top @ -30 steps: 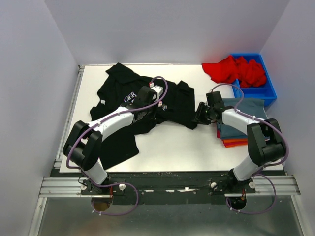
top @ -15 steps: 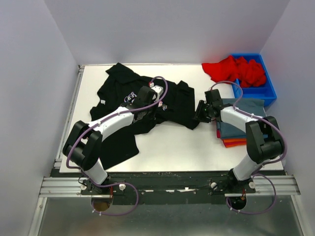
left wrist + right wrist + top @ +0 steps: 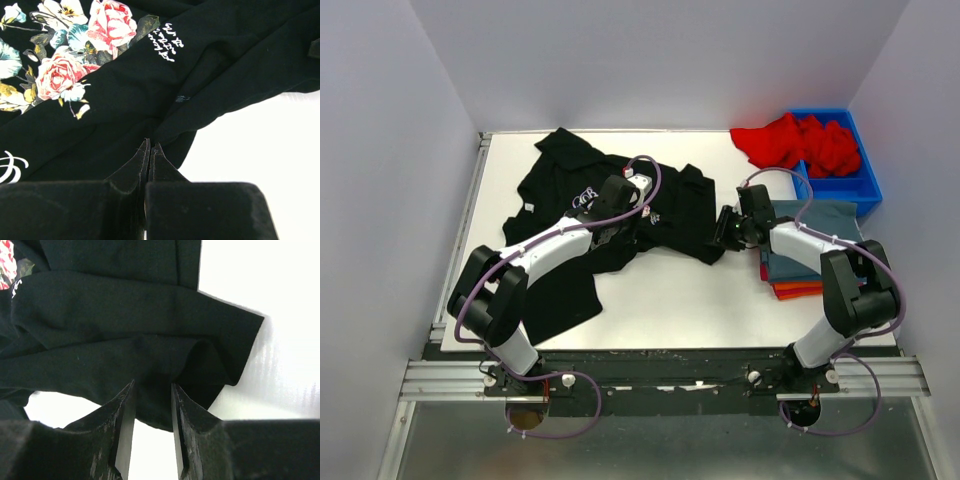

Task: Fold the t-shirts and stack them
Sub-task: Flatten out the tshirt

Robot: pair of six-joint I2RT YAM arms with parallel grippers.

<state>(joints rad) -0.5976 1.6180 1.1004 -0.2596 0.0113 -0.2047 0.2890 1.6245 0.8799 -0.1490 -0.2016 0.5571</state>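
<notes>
Mid-frame on the white counter (image 3: 670, 290), we clamp our left gripper (image 3: 149, 146) on a fold of the black floral-print cotton t-shirt (image 3: 552, 170); our right gripper (image 3: 152, 387), fingers apart, straddles its frame-right sleeve.

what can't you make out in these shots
Folded stack: layer count; top view, right arm overlaps it.
Black t-shirt print: cut by left wrist frame edge; too small from top.
Right gripper: whether it pinches cloth; unclear.
Blue bin far end: red t-shirt covers it.
</notes>
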